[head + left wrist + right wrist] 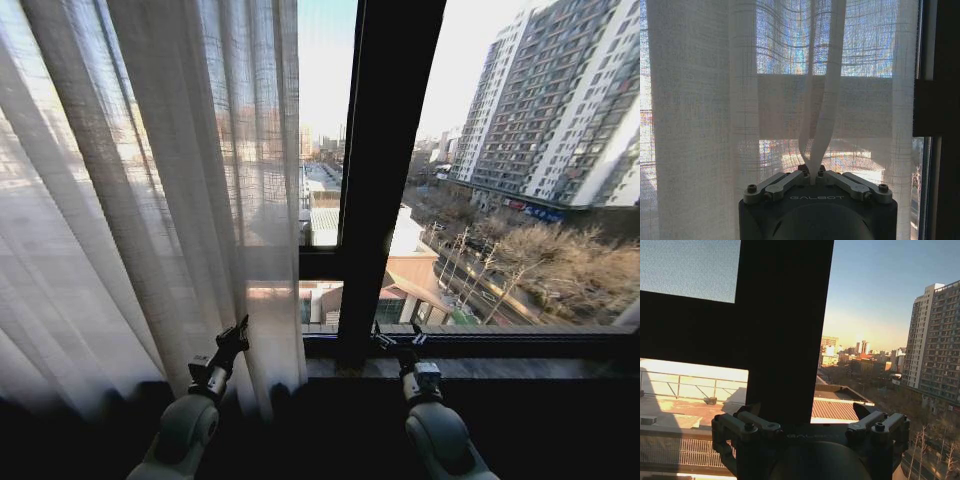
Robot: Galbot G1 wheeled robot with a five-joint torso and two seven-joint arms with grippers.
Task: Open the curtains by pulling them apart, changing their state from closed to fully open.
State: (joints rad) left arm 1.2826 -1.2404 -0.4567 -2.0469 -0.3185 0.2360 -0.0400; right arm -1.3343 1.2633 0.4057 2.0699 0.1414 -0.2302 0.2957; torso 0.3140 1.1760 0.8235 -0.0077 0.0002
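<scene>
— Looking at the left gripper (pixel 238 333), what has it got?
— A pinched fold of the sheer white curtain (pixel 150 190). In the left wrist view the left gripper (pixel 815 175) has its jaws clenched on that fold, and the fabric rises from them in a narrow gathered strip.
— Where does the curtain hang?
— Over the left part of the window, its inner edge just beside the dark window frame (pixel 385 170). The glass right of that edge is uncovered, showing the apartment towers (pixel 560 100) outside.
— And the right gripper (pixel 398 340)?
— Low at the window sill (pixel 520 345), beside the foot of the frame's upright. In the right wrist view its jaws stand released, well apart, grasping nothing.
</scene>
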